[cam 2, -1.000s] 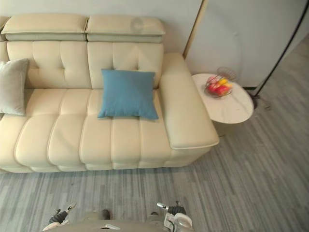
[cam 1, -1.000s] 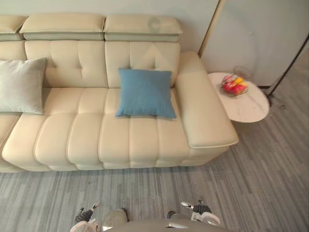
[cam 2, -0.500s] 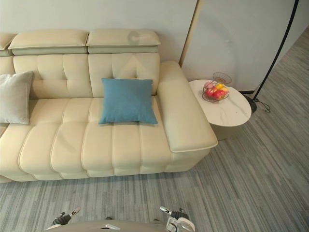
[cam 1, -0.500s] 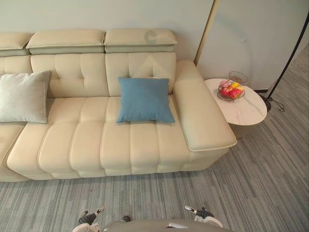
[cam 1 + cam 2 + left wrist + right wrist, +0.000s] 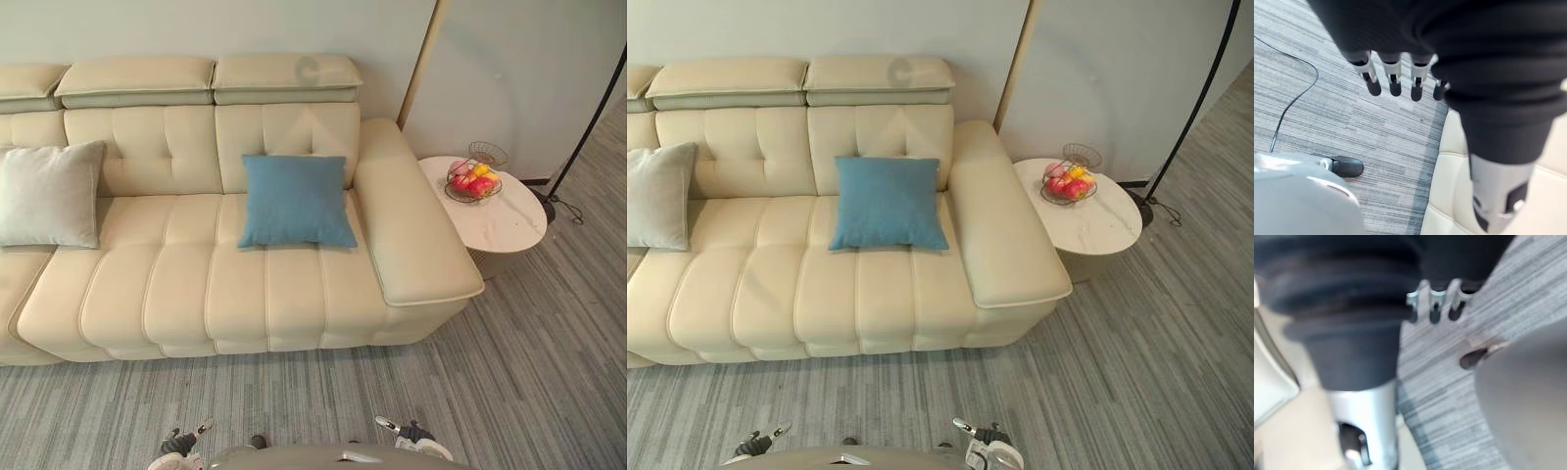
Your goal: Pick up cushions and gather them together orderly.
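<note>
Nothing is gathered yet, as I read it. The blue cushion (image 5: pixel 296 200) leans against the back of the sofa (image 5: pixel 235 294) just above the middle of my head view. The grey cushion (image 5: pixel 49 194) sits out at 9 o'clock on the same sofa, well apart from the blue one, with bare seat between them.

My left hand (image 5: pixel 1393 73) hangs low at 7 o'clock over the carpet, fingers straight and relaxed, with nothing in it. My right hand (image 5: pixel 1435 303) is down at 5 o'clock; its fingers look loose and empty too, though the wrist view is soft, so I read that with some caution. Neither hand is near a cushion.

The side table (image 5: pixel 505 220) with its fruit basket (image 5: pixel 474 181) stands at 2 o'clock beside the sofa arm, no part of the job.

So the whole task is ahead: I judge I must close in on the sofa, take one cushion, carry it to the other, and set the pair neatly side by side.
</note>
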`<state>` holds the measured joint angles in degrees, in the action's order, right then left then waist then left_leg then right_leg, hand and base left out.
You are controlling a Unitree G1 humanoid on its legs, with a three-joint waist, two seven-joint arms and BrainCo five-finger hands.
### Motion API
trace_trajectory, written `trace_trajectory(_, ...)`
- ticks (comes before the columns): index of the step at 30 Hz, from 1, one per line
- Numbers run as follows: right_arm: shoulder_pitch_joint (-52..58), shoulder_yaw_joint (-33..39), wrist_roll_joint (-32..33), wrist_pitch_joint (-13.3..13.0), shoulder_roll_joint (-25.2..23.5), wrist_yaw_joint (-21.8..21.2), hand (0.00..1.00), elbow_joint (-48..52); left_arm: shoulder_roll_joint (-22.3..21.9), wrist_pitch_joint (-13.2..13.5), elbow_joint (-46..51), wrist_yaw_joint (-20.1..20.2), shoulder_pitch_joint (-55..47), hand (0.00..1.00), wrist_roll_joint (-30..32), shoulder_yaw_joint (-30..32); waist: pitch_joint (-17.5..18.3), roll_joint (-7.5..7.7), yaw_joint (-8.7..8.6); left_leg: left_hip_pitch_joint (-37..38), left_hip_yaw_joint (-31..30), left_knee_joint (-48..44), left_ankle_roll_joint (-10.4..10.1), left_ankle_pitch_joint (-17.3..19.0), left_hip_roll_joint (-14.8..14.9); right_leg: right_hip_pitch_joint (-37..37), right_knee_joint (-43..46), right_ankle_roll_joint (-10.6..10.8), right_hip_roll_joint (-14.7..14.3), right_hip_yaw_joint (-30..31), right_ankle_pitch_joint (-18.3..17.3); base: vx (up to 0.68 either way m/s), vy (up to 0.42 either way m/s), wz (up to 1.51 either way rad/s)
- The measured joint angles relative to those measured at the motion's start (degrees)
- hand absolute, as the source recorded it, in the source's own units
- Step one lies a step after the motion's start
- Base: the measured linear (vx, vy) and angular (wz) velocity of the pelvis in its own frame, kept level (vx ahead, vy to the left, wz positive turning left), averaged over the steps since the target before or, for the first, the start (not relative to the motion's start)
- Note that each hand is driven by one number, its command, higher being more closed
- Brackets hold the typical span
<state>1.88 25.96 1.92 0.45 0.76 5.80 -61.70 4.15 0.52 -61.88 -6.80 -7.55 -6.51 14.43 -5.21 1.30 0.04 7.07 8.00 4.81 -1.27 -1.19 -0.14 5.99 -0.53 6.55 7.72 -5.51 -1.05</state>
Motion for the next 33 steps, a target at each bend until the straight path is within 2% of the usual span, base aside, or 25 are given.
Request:
trace_trajectory(3, 0.0, 0.9, 1.2, 0.6, -0.1, 0.6, 0.0, 0.0, -0.1, -0.2, 0.0, 0.1, 0.1, 0.0, 0.1, 0.1, -0.1, -0.14, 0.02, 0.3, 1.6, -0.3, -0.3, 0.2, 0.6, 0.0, -0.5, -0.2, -0.3, 0.5, 0.5, 0.0, -0.021, -0.15)
trace_trajectory(6, -0.3, 1.7, 3.6, 0.9, -0.2, 0.8, 0.0, 0.2, -0.5, -0.5, 0.0, 0.2, 0.6, 0.0, 0.8, 1.0, -1.2, -0.53, 0.13, 2.2, 5.3, -0.4, -1.3, 1.1, 1.9, -0.1, -0.6, -0.5, -1.5, 4.0, 1.1, -0.03, -0.035, -0.58)
trace_trajectory(8, -0.2, 1.8, 4.8, 0.9, -0.4, 0.8, 0.0, 0.7, -0.8, -0.6, 0.0, 0.8, 0.8, 0.0, 1.2, 2.5, -1.5, -0.42, 0.07, 1.7, 7.2, -3.5, -1.7, 3.0, 2.8, -0.9, -0.5, -0.8, -2.3, 6.9, 1.4, -0.04, -0.019, -0.88)
trace_trajectory(9, -0.1, 1.8, 5.2, 0.9, -0.7, 0.9, 0.0, 1.4, -1.0, -0.5, 0.1, 1.1, 0.9, 0.0, 1.2, 3.7, -1.6, -0.32, 0.17, 0.6, 8.2, -7.5, -2.2, 5.1, 3.4, -2.2, -0.1, -1.1, -3.2, 10.4, 1.3, -0.02, -0.04, -1.43)
trace_trajectory(11, -0.3, 1.8, 5.6, 0.7, -0.7, 0.9, 0.0, 2.5, -1.5, -0.5, 0.0, 1.0, 1.2, 0.0, 1.2, 5.7, -1.7, 0.04, 0.15, -1.4, 3.3, -11.9, -2.0, 6.3, 3.6, -5.2, 0.2, -1.8, -3.9, 16.3, 1.7, 0.0, -0.082, -1.57)
trace_trajectory(13, -0.4, 1.7, 5.6, 0.6, 0.3, 0.9, 0.0, 3.2, -3.1, -0.5, 0.0, 1.0, 1.7, 0.0, 1.1, 5.7, -1.7, -2.29, -0.25, -1.2, 2.3, -11.4, -2.8, 10.4, 4.9, -8.3, 0.1, -2.4, -6.2, 21.0, 2.4, 0.0, -0.043, -1.71)
trace_trajectory(14, 0.1, 1.6, 5.6, 0.7, -0.4, 0.9, 0.0, 4.7, -2.9, -0.5, 0.1, 1.0, 2.1, 0.0, 1.1, 5.8, -1.9, -1.98, -0.46, -0.7, 7.4, -11.8, -2.6, 11.5, 5.1, -10.3, -0.1, -3.5, -6.8, 23.7, 3.6, -0.01, 0.028, -1.75)
trace_trajectory(15, 0.1, 1.5, 5.6, 0.6, -0.7, 0.9, 0.0, 5.0, -2.7, -0.5, 0.1, 1.0, 2.2, 0.0, 1.1, 5.9, -2.1, -1.66, -0.45, -0.4, 9.6, -11.8, -2.6, 11.8, 5.1, -11.1, -0.1, -4.0, -7.0, 24.8, 4.5, -0.04, 0.044, -2.29)
trace_trajectory(16, -0.5, 0.9, 5.6, 0.5, -0.8, 0.8, 0.0, 5.4, -2.3, -0.5, 0.1, 1.0, 2.5, 0.0, 1.2, 5.7, -2.1, -1.18, -0.61, 0.1, 15.7, -11.8, -2.7, 12.6, 5.3, -13.3, -0.8, -5.5, -7.7, 27.4, 6.7, -0.06, 0.02, -2.21)
trace_trajectory(17, -1.0, -0.3, 5.6, 0.5, -0.8, 0.7, 0.0, 5.3, -2.1, -0.5, 0.1, 1.0, 3.2, 0.0, 1.2, 5.4, -2.1, -1.22, -0.5, 0.1, 20.5, -11.7, -2.8, 13.0, 5.9, -14.9, -1.4, -6.9, -7.5, 25.9, 7.8, -0.05, 0.005, -2.28)
trace_trajectory(18, -1.2, -1.0, 5.5, 0.5, -0.8, 0.7, 0.0, 5.1, -2.0, -0.4, 0.2, 1.0, 3.5, 0.0, 1.2, 5.1, -2.3, -1.24, -0.5, 0.0, 23.4, -11.7, -2.9, 13.2, 6.2, -16.3, -1.1, -7.3, -7.3, 23.3, 8.1, 0.0, -0.022, -2.05)
trace_trajectory(19, -1.6, -1.5, 5.5, 0.6, -0.8, 0.7, 0.0, 4.7, -1.9, -0.4, 0.1, 1.0, 4.6, 0.0, 1.2, 4.2, -2.7, -1.19, -0.66, 0.8, 27.7, -11.9, -2.9, 13.2, 7.1, -19.8, 2.2, -7.2, -6.7, 13.7, 8.0, 0.11, -0.044, -1.77)
trace_trajectory(21, -0.6, -1.9, 5.6, 0.4, -0.9, 0.7, 0.0, 4.6, -2.0, -0.4, 0.3, 1.0, 5.8, 0.0, 1.2, 2.7, -2.9, -0.36, -0.37, 3.1, 31.6, -14.2, -3.2, 13.1, 8.4, -19.5, 7.0, -10.1, -6.0, -6.0, 9.1, 0.16, -0.12, -1.84)
trace_trajectory(22, -0.4, -3.1, 5.6, 0.1, -0.7, 0.7, 0.0, 4.6, -2.0, -0.4, 0.3, 1.1, 5.9, 0.0, 1.2, 2.1, -2.9, -0.5, -0.38, 3.7, 31.7, -15.4, -3.3, 13.0, 8.6, -19.0, 7.1, -10.3, -6.1, -10.6, 9.0, 0.11, -0.203, -1.56)
trace_trajectory(23, -0.5, -3.7, 5.6, -0.4, -0.2, 0.7, 0.0, 4.6, -2.7, -0.3, 0.4, 1.2, 5.9, 0.0, 1.2, 0.8, -3.1, -1.13, -1.35, 4.6, 31.9, -15.9, -3.2, 12.9, 8.9, -18.5, 7.2, -12.3, -6.1, -16.4, 6.9, 0.09, -0.192, -1.24)
trace_trajectory(24, -1.3, -3.2, 5.6, -0.5, 0.9, 0.7, 0.0, 5.2, -4.0, -0.1, 0.4, 1.4, 6.6, 0.0, 1.2, -1.1, -3.5, -2.92, -2.34, 6.3, 33.5, -14.7, -3.3, 12.9, 9.3, -18.3, 10.1, -13.1, -4.6, -24.4, 1.1, 0.15, -0.159, -1.13)
trace_trajectory(25, -1.7, -2.8, 5.6, -0.6, 1.5, 0.7, 0.0, 4.9, -4.3, 0.0, 0.4, 1.5, 6.8, 0.0, 1.2, -2.4, -4.0, -4.33, -2.1, 7.4, 34.9, -13.5, -3.5, 12.8, 9.2, -18.6, 13.4, -12.9, -3.2, -29.3, -1.1, 0.15, -0.075, -0.88)
trace_trajectory(26, -1.8, -2.6, 5.6, -0.6, 1.6, 0.7, 0.0, 4.6, -4.2, 0.0, 0.4, 1.5, 6.8, 0.0, 1.2, -2.9, -4.0, -4.32, -1.99, 8.0, 35.2, -13.0, -3.8, 12.9, 9.1, -18.8, 14.3, -12.7, -2.7, -29.8, -1.1, 0.18, -0.056, -0.9)
trace_trajectory(28, -2.5, -2.2, 5.6, -0.4, 1.8, 0.6, 0.0, 4.3, -3.6, -0.4, -1.0, 2.1, 6.8, 0.0, 1.2, -3.5, -4.2, -4.78, -1.6, 8.9, 36.2, -14.0, -6.5, 11.2, 9.7, -20.8, 17.0, -11.9, -4.7, -25.7, -3.3, 0.2, -0.118, -0.93)
trace_trajectory(29, -2.5, -2.2, 5.6, -0.4, 1.9, 0.7, 0.0, 4.3, -3.6, -0.5, -1.5, 2.1, 6.8, 0.0, 1.2, -3.6, -4.3, -4.76, -1.6, 8.6, 36.1, -16.4, -6.6, 11.2, 10.4, -20.8, 17.6, -11.9, -5.0, -24.8, -3.9, 0.21, -0.153, -0.76)
trace_trajectory(31, -2.5, -2.2, 5.6, -0.2, 2.0, 0.7, 0.0, 3.5, -3.5, -0.5, -1.7, 2.2, 6.6, 0.0, 1.2, -4.0, -4.5, -4.65, -1.78, 5.6, 34.9, -32.2, -6.2, 10.1, 15.7, -19.2, 17.7, -12.2, -6.3, -21.4, -5.2, 0.23, -0.127, -0.82)
trace_trajectory(32, -2.6, -2.2, 5.6, -0.2, 2.3, 0.7, 0.0, 2.4, -3.6, -0.4, -1.6, 2.3, 6.8, 0.0, 1.2, -4.2, -5.3, -4.44, -1.5, 2.4, 31.3, -45.2, -4.2, 11.4, 19.3, -16.7, 16.8, -12.3, -7.8, -18.5, -5.7, 0.23, -0.076, -0.91)
trace_trajectory(33, -2.6, -2.1, 5.7, -0.2, 2.3, 0.7, 0.0, 2.1, -3.6, -0.4, -1.4, 2.3, 6.8, 0.0, 1.2, -4.2, -5.5, -4.65, -1.36, 1.1, 29.7, -48.4, -3.4, 12.2, 19.8, -15.8, 16.4, -12.5, -8.2, -17.7, -6.0, 0.27, -0.048, -1.05)
